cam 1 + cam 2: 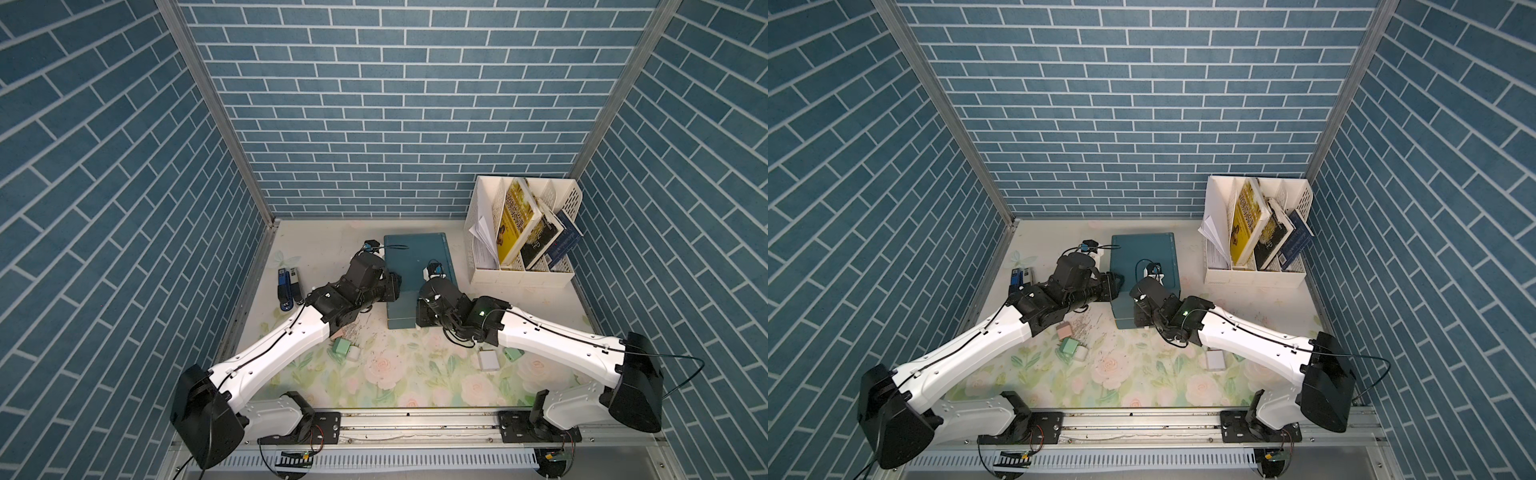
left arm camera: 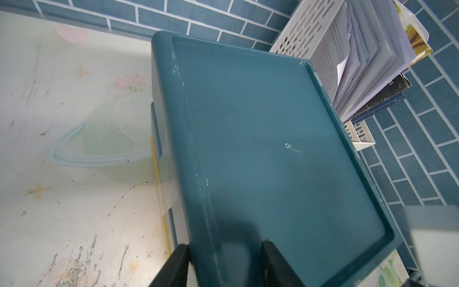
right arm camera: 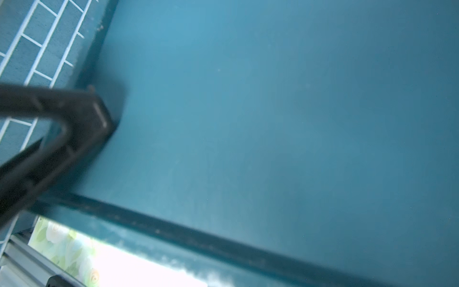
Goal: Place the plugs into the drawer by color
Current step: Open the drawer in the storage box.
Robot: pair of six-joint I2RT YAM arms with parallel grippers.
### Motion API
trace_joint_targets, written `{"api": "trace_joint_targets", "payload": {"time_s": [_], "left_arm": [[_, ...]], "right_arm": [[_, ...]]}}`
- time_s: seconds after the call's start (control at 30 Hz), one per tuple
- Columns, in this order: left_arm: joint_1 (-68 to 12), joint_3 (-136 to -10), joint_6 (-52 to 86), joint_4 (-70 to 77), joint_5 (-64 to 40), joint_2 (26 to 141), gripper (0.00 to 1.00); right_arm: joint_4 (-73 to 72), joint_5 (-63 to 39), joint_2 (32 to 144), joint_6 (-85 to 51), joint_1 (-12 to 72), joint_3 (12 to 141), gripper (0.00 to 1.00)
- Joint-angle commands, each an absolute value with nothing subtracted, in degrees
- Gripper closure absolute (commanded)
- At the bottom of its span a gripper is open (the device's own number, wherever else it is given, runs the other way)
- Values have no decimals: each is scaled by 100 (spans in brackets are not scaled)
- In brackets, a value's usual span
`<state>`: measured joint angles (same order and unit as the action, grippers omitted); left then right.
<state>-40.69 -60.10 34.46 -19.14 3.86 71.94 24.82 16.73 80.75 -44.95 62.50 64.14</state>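
**A:** Left tool (image 2: 224,244)?

**B:** Fingers (image 2: 171,270) apart, astride the left top rim of the drawer (image 2: 273,136). One hangs outside the side wall, its mate over the recessed top. A gap shows between the rim and the inner finger, so it is not clamped on the rim.

**A:** Right tool (image 3: 99,116)?

**B:** Fingers pressed together to a single point, holding nothing. The tip sits at the drawer's top panel, just inside the raised rim. Touching or a hair above: cannot tell, the wrist view is blurred.

**A:** Where does the drawer stand?

**B:** Mid-back of the surface (image 1: 415,374) in both top views, between the staplers (image 1: 286,291) and the book rack (image 1: 523,276). Both wrists cover its front half.

**A:** Plugs?

**B:** All on the surface in front of the drawer, well apart from either tool.
- The pink plug (image 1: 1063,331) lies just beside the left forearm.
- The mint green plug (image 1: 1070,347) is close by, with the white plug (image 1: 1081,354) just beside it.
- The second white plug (image 1: 1216,360) lies beside the right forearm.
- The second mint green plug (image 1: 513,354) peeks from under that arm.
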Motion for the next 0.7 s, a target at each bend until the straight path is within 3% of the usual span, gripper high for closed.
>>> {"api": "trace_joint_targets", "payload": {"time_s": [0.0,0.3,0.67], "left_arm": [[-4083,-5933,3445,-2066,694,7484,53],[-4087,-5898,3461,-2052,891,7517,56],[-4087,-5758,3492,-1979,916,7462,57]], "right_arm": [[2293,2070,7764,-4317,6733,6291,100],[2454,2477,7065,-5057,7601,5590,100],[2454,2636,7012,-5513,8081,5203,100]]}}
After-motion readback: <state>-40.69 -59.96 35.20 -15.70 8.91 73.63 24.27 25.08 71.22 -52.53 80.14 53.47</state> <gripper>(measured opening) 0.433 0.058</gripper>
